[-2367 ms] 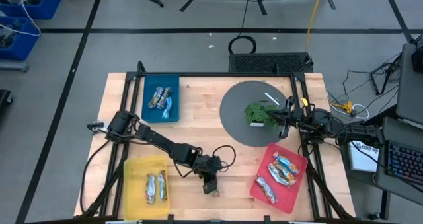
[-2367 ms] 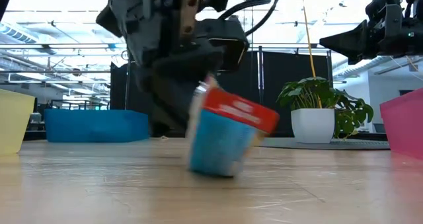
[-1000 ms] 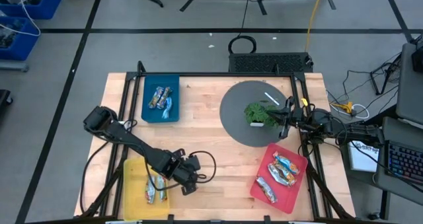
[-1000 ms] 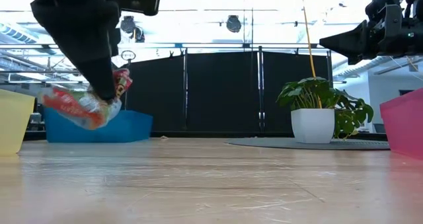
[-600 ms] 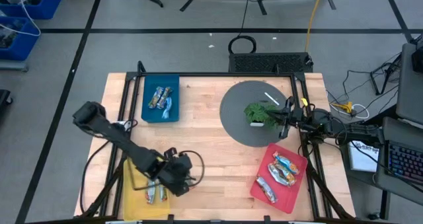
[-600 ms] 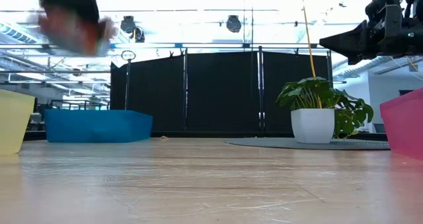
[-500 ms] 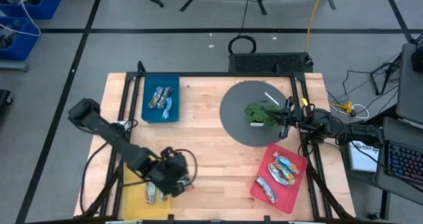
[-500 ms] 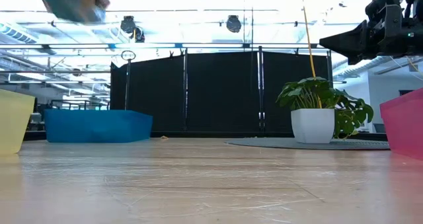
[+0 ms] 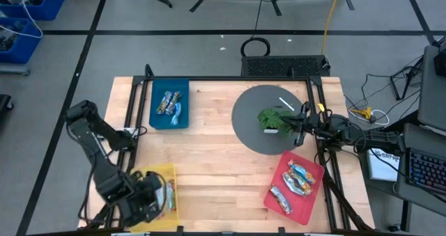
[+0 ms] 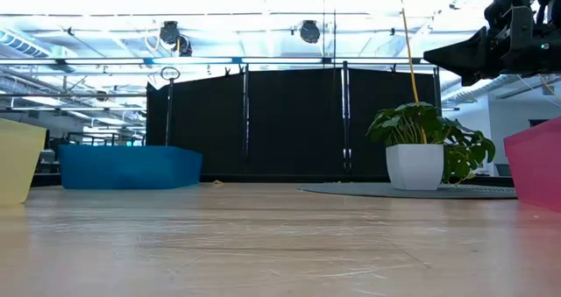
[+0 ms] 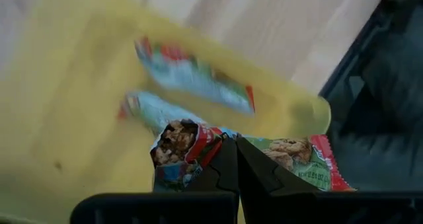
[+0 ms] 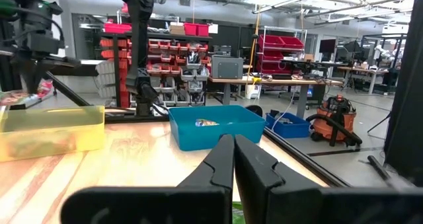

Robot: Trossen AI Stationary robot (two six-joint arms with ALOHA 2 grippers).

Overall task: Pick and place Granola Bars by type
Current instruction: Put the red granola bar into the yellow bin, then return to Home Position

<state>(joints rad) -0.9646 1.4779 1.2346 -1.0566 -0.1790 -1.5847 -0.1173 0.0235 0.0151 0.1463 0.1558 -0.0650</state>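
Note:
My left gripper (image 9: 148, 198) is over the yellow tray (image 9: 162, 172) at the table's near left corner, shut on a red-green granola bar (image 11: 291, 156). Two more red-green bars (image 11: 193, 74) lie flat in the yellow tray (image 11: 59, 118) below it. Silver-blue bars (image 9: 169, 103) lie in the blue tray (image 9: 182, 118) at the far left. Silver-orange bars (image 9: 293, 180) lie in the pink tray (image 9: 306, 208) at the near right. My right gripper (image 9: 300, 119) is shut and hangs over the potted plant (image 9: 274, 120) at the right. My left gripper pinches the red-green bar near its middle (image 11: 213, 142) between its two fingers (image 11: 254, 168). The fingers come from above, pointing down, and lie across the bar. The bar is lifted clear above the yellow tray, with its ends sticking out on both sides.
A dark round mat (image 9: 251, 124) carries the potted plant (image 10: 425, 152) at the far right. Bare wood (image 9: 216, 159) lies between the trays. In the low view the yellow tray (image 10: 17, 161), blue tray (image 10: 127, 166) and pink tray (image 10: 536, 161) stand along the table.
My left gripper has lifted the red-green bar off the table's middle near edge and carried it up and toward the left near corner, still shut on it. It now hangs over the yellow tray. It has risen out of the low view.

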